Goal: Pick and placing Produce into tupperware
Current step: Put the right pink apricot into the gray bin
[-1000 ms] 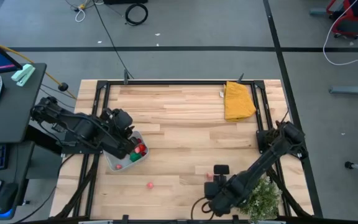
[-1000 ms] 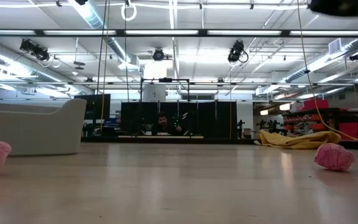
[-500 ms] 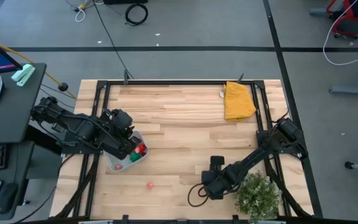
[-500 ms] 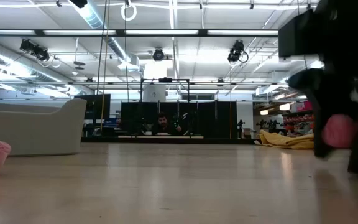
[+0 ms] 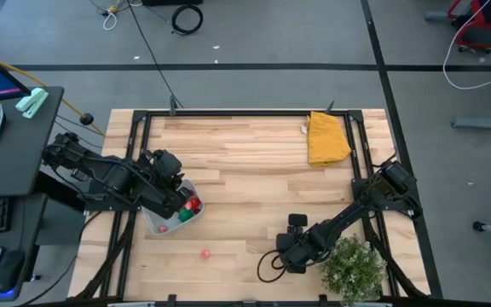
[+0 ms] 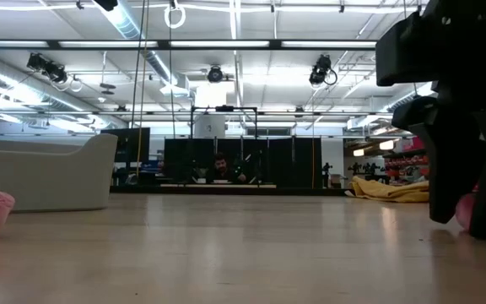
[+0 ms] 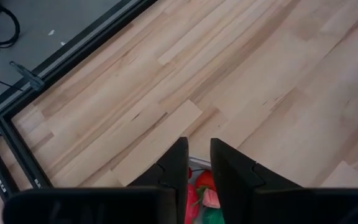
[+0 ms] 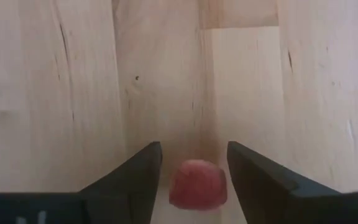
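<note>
Pink produce piece (image 8: 197, 185) lies on the table (image 5: 254, 170) near the front edge, between the right gripper's (image 8: 194, 177) spread fingers, not pinched. Left gripper (image 7: 199, 165), jaws nearly together, hovers over the tupperware (image 5: 162, 226).

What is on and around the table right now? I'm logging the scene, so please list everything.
Tupperware: one, pale translucent, table's left edge, holding red and green produce.
Pink piece: one, between the right gripper's open fingers.
Loose pink piece: one, front of table.
Yellow cloth: one, far right corner.
Green plant: one, front right.
Left gripper: over the tupperware, fingers slightly apart.
Right gripper: down at the table, straddling the pink piece.
</note>
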